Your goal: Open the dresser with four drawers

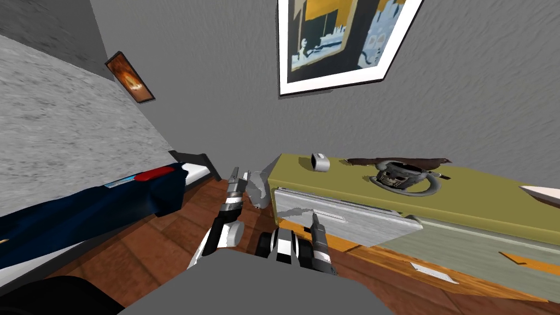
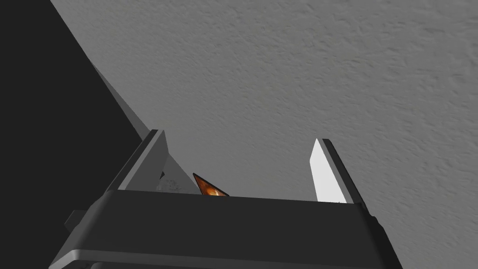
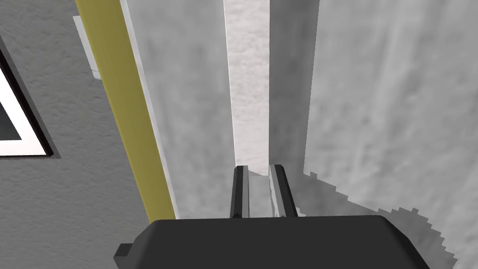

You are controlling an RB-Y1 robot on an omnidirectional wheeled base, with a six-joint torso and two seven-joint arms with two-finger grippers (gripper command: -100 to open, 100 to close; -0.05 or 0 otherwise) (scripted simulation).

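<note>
The olive-yellow dresser (image 1: 437, 202) stands along the wall on my right. Its top drawer's grey front (image 1: 361, 224) stands pulled out from the body. My right gripper (image 1: 315, 220) reaches to that front at its near end. In the right wrist view the pale bar handle (image 3: 247, 93) runs down the grey drawer front (image 3: 186, 93) into the narrow gap of my right gripper (image 3: 259, 167), whose fingers press its sides. The dresser's olive edge (image 3: 130, 102) lies beside the front. My left gripper (image 1: 236, 175) is raised beside the dresser's end, open and empty (image 2: 238, 168).
A bed with a dark blue cover (image 1: 82, 213) lies on my left across a strip of wooden floor (image 1: 164, 240). A grey lump (image 1: 257, 191) sits at the dresser's near end. A small cup (image 1: 320, 162) and a dark round object (image 1: 402, 178) rest on the dresser's top.
</note>
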